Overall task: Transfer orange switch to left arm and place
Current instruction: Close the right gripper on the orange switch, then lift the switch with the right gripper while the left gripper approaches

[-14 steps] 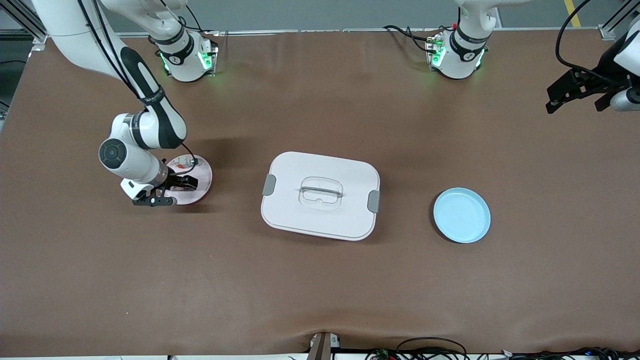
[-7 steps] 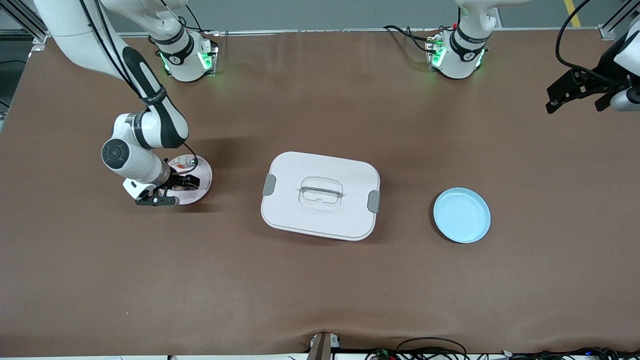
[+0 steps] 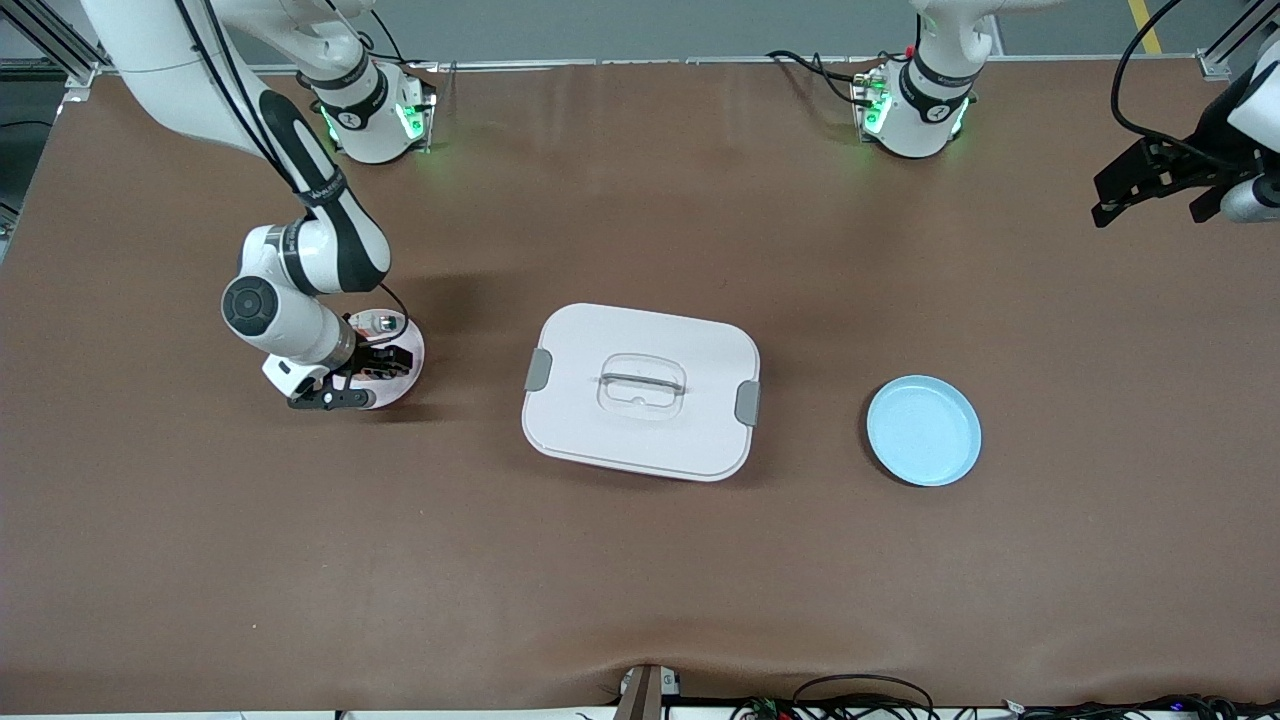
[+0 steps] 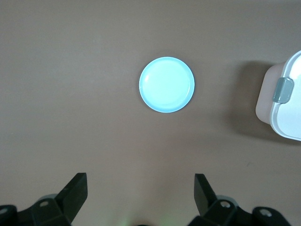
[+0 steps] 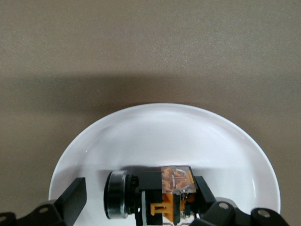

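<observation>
Since a second ago the right gripper (image 3: 385, 362) has slid toward the box (image 3: 640, 391) across the pink plate (image 3: 411, 352), jaws wide, straddling the orange switch (image 5: 157, 193) lying on that plate at the box's nine o'clock. The blue plate (image 3: 923, 431) sits at its three o'clock. The left gripper (image 4: 141, 188) waits high over the table's end, jaws wide.

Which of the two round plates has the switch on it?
The pink plate at the right arm's end of the table holds the orange switch, with the open right gripper around it. The blue plate holds nothing.
</observation>
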Tool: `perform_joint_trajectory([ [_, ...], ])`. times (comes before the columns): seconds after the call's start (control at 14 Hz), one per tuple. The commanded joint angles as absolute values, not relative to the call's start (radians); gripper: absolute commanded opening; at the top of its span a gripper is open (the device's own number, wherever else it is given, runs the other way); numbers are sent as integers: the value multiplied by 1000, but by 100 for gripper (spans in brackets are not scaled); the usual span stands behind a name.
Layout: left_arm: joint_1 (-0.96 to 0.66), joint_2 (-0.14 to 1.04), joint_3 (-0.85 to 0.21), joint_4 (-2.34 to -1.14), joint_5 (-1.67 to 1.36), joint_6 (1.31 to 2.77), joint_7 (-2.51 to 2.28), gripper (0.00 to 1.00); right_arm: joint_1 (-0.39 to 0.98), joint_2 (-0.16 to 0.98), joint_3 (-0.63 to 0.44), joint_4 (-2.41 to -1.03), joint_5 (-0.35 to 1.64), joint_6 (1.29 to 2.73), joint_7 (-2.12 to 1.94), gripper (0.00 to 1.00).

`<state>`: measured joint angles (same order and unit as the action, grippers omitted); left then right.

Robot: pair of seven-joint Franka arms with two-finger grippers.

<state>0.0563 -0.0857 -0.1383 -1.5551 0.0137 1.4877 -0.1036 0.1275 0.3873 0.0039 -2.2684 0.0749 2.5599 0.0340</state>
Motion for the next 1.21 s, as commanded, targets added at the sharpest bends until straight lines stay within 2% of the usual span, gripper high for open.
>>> perform_joint_trajectory([
  [0.0,60,-84,-140,-1551,17,1485,-83,100,126,380,0,-2278,74,2557,35,93],
  [0.07,60,-84,-140,-1549,17,1485,-83,100,123,379,0,-2278,74,2553,43,34],
  [0.14,60,-84,-140,-1549,17,1485,-83,100,121,379,0,-2278,74,2540,51,3],
  [0.36,61,-83,-140,-1549,17,1488,-83,100,97,370,0,-2273,83,2510,74,0],
  [0.64,61,-72,-140,-1549,17,1497,-83,100,94,261,3,-2231,228,2314,170,0],
  [0.85,58,-63,-140,-1551,17,1499,-83,100,156,215,8,-2078,305,2072,427,0],
  [1.14,54,-58,-143,-1554,15,1499,-83,100,262,225,28,-1799,460,1867,852,0],
])
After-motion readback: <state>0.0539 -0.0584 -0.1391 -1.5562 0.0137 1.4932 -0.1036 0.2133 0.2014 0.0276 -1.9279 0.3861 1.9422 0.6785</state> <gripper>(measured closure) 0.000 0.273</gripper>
